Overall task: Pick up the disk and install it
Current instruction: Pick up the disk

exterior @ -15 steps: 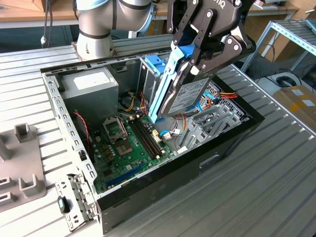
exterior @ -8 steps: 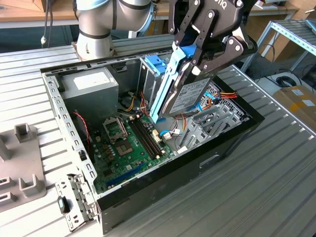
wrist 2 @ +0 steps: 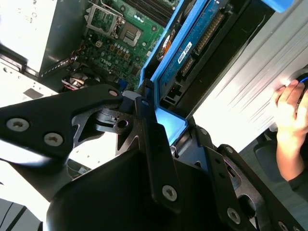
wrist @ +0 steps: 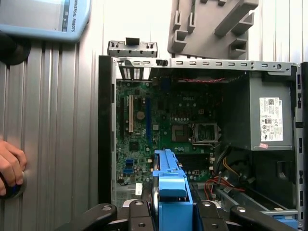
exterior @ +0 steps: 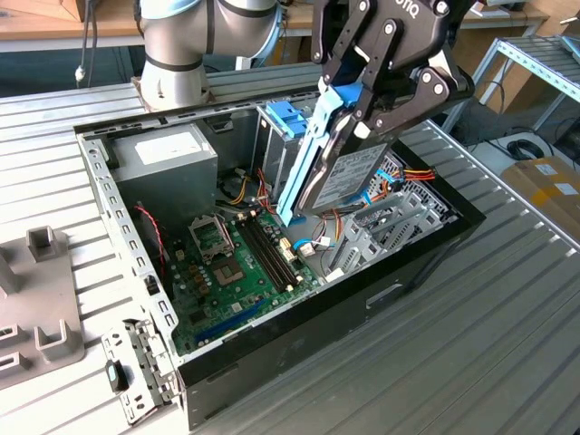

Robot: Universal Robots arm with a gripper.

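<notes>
The disk [exterior: 352, 174], a silver-grey drive in a blue plastic carrier frame [exterior: 306, 154], hangs tilted on edge above the open computer case [exterior: 362, 299]. My gripper [exterior: 382, 120] is shut on the disk from above, with its black fingers clamping both sides. In the second wrist view the disk's circuit-board underside [wrist 2: 192, 45] and blue frame run out from my gripper [wrist 2: 166, 130]. In the first wrist view the blue frame [wrist: 171, 185] sits between the fingers [wrist: 137, 211], over the motherboard [wrist: 159, 120]. Beside the disk stands the metal drive cage with its blue handle [exterior: 283, 118].
A grey power-supply box [exterior: 163, 154] fills the case's far corner, and coloured cables [exterior: 408, 177] lie under the disk. A grey fixture [exterior: 41, 299] sits on the slatted table at the exterior view's left. A person's hand [wrist: 9, 166] rests on the table beside the case.
</notes>
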